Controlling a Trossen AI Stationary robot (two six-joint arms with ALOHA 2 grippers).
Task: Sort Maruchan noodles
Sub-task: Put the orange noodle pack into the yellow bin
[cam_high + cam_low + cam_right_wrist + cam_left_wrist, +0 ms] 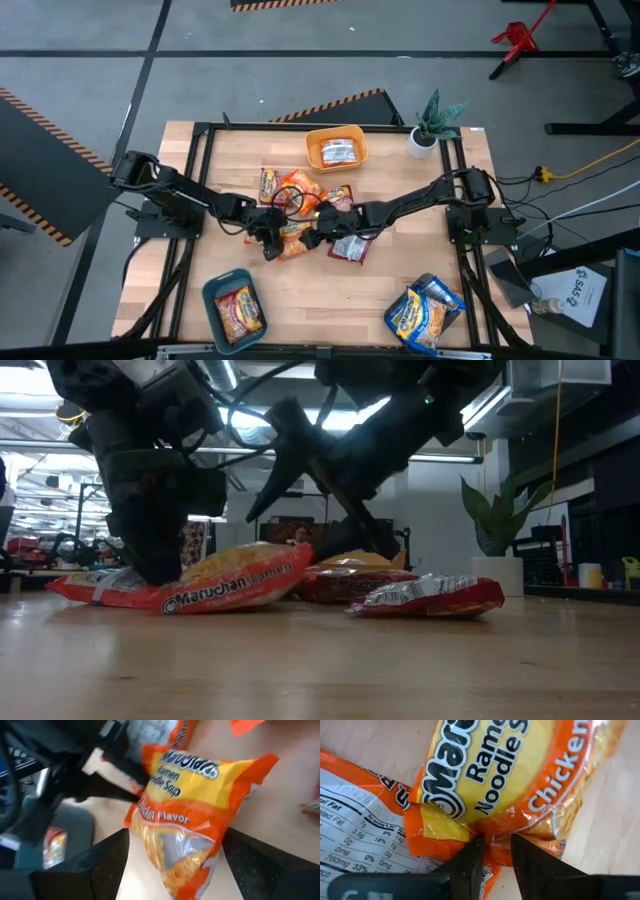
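Several Maruchan packets lie heaped mid-table. An orange-yellow chicken packet [290,242] [235,582] [510,765] [185,815] lies between both grippers. My left gripper [268,238] [495,852] comes from the table's left and is shut on it. My right gripper [318,228] [176,840] comes from the right and is open, one finger on each side of the packet's other end. A face-down orange packet [355,830] lies beside it. Red-silver packets [350,247] [430,598] rest flat on the wood. My left gripper pinches the orange packet's crimped end edge [492,836] between its two fingers, which come slanting down from the table's left. That end [170,603] stays low on the table, and the packet rises toward its other end [295,557]. My right gripper straddles the packet's other end; I cannot tell whether its fingers touch it.
An orange bin [336,148] at the far edge holds one packet. The teal bin [233,305] near left holds a red packet, and the grey bin [425,315] near right holds blue ones. A potted plant [432,125] stands at the far right corner. Bare wood shows along the near edge.
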